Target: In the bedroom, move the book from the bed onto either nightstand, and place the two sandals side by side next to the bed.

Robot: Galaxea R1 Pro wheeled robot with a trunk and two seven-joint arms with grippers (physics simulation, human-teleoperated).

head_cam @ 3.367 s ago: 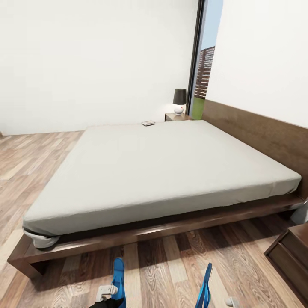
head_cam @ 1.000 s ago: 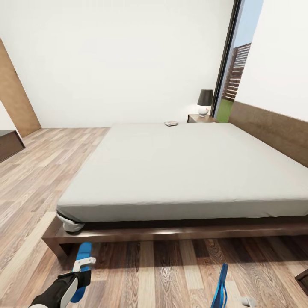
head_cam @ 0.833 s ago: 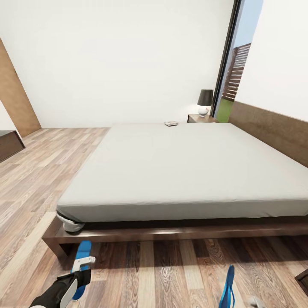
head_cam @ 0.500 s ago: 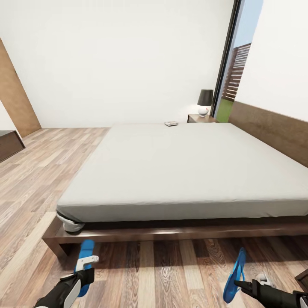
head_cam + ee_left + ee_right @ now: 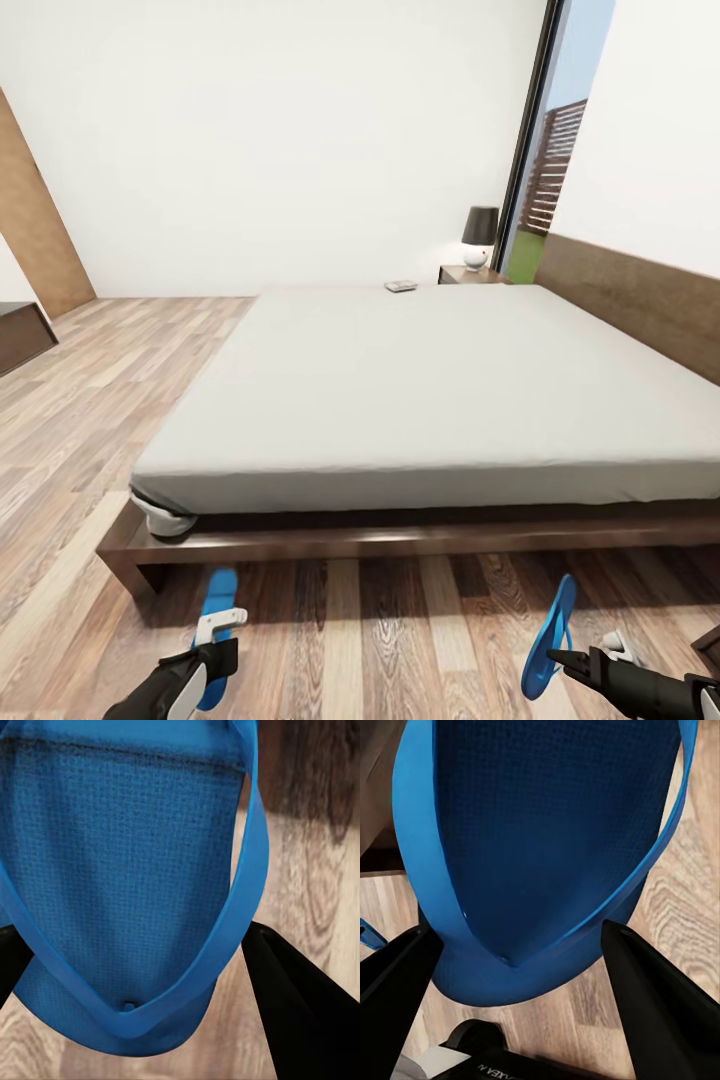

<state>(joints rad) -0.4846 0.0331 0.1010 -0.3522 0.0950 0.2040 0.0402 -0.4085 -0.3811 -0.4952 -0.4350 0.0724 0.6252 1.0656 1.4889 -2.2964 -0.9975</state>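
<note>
- Wood-plank floor runs beside the bed.
- Left gripper and right gripper: jaws each clamped on a sandal.
- Sandals look light and floppy; toe-end grips suit them.

Head view, lower left of frame: left arm reaches forward and slightly right, grey-white forearm, black wrist, black fingers. Left end effector clamped on a blue sandal; dark fingers flank it in the left wrist view.

Lower right of frame: right arm enters from the right edge, black, pointing left. Right end effector grips the other sandal, held on edge.
</note>
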